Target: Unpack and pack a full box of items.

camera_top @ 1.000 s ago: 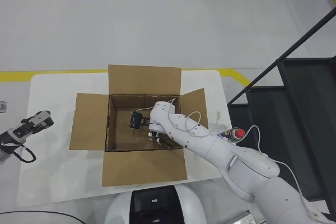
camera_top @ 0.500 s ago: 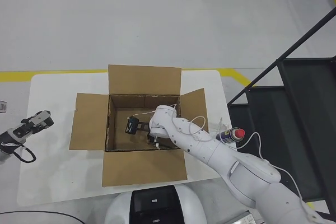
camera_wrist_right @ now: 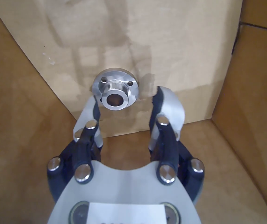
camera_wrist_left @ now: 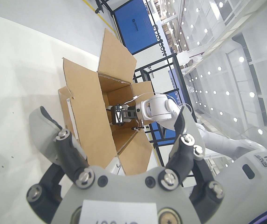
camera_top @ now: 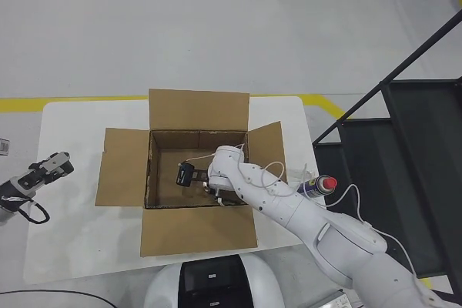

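Observation:
An open cardboard box [camera_top: 123, 165] stands at the middle of the white table [camera_top: 69, 231]. My right gripper [camera_top: 186, 175] is down inside the box, seen from the left wrist as a black gripper [camera_wrist_left: 118, 117] on a white arm. In the right wrist view my right gripper [camera_wrist_right: 126, 96] is open. A round metal flange [camera_wrist_right: 114, 92] with a centre bore lies on the box floor at its fingertips, closer to one finger and not gripped. My left gripper [camera_top: 54, 164] hangs open and holds nothing over the table's left side, well apart from the box [camera_wrist_left: 89, 108].
A spray can [camera_top: 317, 185] with a red cap lies at the table's right edge beside the right arm. All four box flaps are folded outward. Dark metal stairs [camera_top: 416, 131] stand to the right of the table.
My right gripper has shifted a little toward the near side of the box and lower inside it. The left arm has not moved.

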`<state>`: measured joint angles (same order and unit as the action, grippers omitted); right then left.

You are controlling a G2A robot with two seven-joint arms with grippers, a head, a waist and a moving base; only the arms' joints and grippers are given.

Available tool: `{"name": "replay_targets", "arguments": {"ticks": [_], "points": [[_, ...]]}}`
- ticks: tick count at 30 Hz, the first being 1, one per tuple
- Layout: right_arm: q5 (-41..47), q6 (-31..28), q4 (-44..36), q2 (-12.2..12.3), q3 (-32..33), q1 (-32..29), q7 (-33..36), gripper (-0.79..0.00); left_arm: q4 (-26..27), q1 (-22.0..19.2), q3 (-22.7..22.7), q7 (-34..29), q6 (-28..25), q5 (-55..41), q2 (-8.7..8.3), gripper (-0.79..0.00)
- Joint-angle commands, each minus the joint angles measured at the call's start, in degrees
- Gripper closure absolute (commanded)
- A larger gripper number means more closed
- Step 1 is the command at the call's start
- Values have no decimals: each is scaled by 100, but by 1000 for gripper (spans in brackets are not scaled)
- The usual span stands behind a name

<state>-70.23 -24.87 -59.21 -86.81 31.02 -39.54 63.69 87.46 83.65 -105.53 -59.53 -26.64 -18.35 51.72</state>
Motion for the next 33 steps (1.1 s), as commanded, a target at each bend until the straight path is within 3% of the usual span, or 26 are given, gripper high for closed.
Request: {"name": "replay_targets", "arguments": {"ticks": [1,15,22,24,25,26,33], "points": [[15,-8,14,-16,-6,-4,5,-345,0,0,0,0,0,0,0,-785],[-76,-12,185,-131,-52,41,-52,-225,0,0,0,0,0,0,0,-785],[-134,-21,326,-197,-82,93,-55,-209,0,0,0,0,0,0,0,-785],[-137,-30,368,-216,-88,98,-67,-175,0,0,0,0,0,0,0,-785],[-141,-35,385,-226,-91,104,-73,-40,0,0,0,0,0,0,0,-785],[-143,-39,403,-234,-92,109,-79,0,0,0,0,0,0,0,0,-785],[-180,-39,466,-289,-95,138,-89,0,0,0,0,0,0,0,0,-785]]}}
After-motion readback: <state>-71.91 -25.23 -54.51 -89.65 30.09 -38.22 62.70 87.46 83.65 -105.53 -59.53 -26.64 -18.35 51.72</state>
